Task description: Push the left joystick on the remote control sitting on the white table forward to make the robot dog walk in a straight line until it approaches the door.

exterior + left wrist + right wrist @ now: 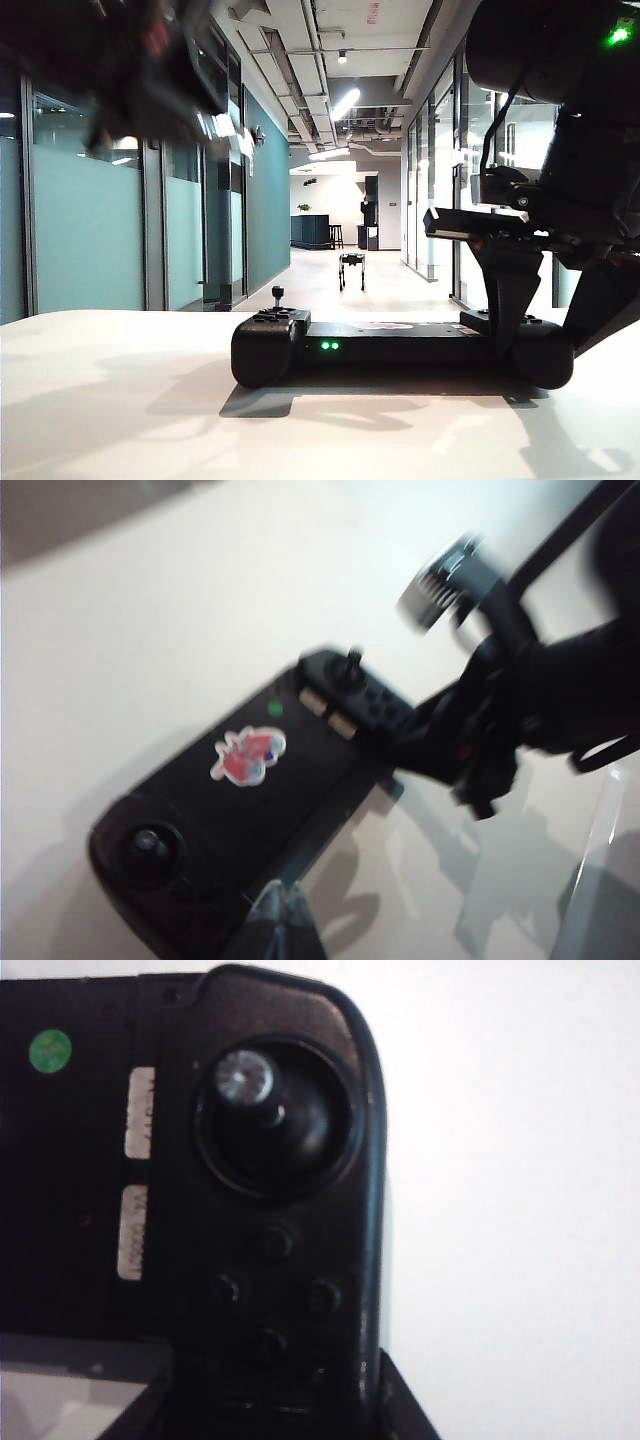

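**Exterior view.** The remote control [400,343] lies across the middle of the white table [110,400], parallel to the near edge. Bare table surface extends in front of it and to its left. The left joystick [278,295] stands upright on the left handle with free space above it. Beyond the far table edge, a corridor floor [385,290] runs between glass walls. The robot dog [351,268] stands on this floor, well away from the table. The left end effector [140,70] hangs high above the left table area as a dark blur; its opening cannot be told here. The right end effector [510,335] straddles the right handle, with one finger down the near face.

**Left wrist view.** This view shows the controller's top face: a red sticker [248,756] and a green dot [275,708]. The left joystick [150,845] is nearest the camera. The left end effector [285,925] is above the table, near the controller's edge and clear of that stick. Blur hides its opening. The right end effector [440,745] clasps the far handle.

**Right wrist view.** Only the right handle shows here: the right-hand stick [245,1080] and a button cluster [270,1290]. A finger [400,1410] of the right end effector lies against the handle edge, pinching the remote control [80,1210].
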